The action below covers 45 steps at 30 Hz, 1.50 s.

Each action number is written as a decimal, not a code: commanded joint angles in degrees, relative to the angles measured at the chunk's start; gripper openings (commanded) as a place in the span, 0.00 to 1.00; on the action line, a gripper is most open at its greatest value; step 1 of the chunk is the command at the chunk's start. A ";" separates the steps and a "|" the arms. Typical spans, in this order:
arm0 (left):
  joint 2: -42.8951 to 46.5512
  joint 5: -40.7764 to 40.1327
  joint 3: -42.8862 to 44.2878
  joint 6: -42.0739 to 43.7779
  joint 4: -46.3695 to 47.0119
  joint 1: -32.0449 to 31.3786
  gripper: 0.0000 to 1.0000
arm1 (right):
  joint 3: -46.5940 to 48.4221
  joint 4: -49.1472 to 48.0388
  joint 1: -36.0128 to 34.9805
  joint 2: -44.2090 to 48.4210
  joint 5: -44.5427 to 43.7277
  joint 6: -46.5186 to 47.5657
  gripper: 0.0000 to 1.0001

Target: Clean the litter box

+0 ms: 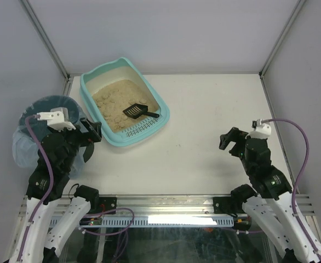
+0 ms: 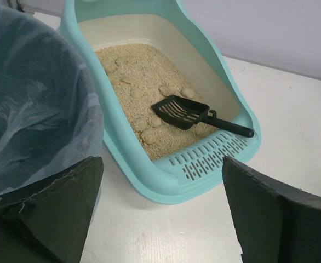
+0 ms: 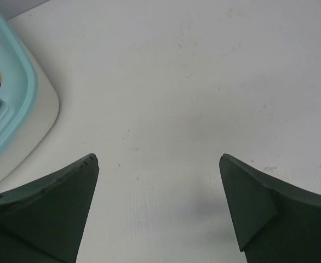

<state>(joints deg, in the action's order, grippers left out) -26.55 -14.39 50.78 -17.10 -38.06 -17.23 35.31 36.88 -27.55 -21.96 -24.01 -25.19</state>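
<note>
Room: plain pale grey walls (image 1: 166, 33) close in the far side and both sides, joined at the corners by slanting metal posts (image 1: 46, 45).
Worktop (image 1: 215, 109): white, matt, with a few faint scuffs in the right wrist view; a metal rail (image 1: 166, 204) runs along its near edge.
Litter box (image 1: 141, 129): light teal tray at the far left of the worktop, set at an angle, its slotted end toward the near right; beige litter (image 1: 112, 99) with a few lumps fills it.
Bin (image 1: 24, 143): round and dark, lined with a bluish see-through bag, at the left edge of the worktop, just beside the litter box.
Left end effector (image 1: 93, 131): fingers wide apart, holding nothing, over the near left between the bin and the litter box.
Right end effector (image 1: 229, 142): fingers wide apart, holding nothing, over bare worktop on the right, well apart from the litter box.
Scoop (image 1: 135, 112): black, slotted, lying on the litter, its handle pointing right toward the slotted end.
</note>
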 commanded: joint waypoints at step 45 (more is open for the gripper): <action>-11.04 -6.74 17.72 -0.29 -8.87 7.82 0.99 | 51.27 -30.95 1.99 -85.96 53.08 7.91 0.89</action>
<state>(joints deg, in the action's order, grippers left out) -38.94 -21.19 69.32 -17.12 -50.65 -10.00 77.69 7.33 -24.80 -103.57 29.02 -24.23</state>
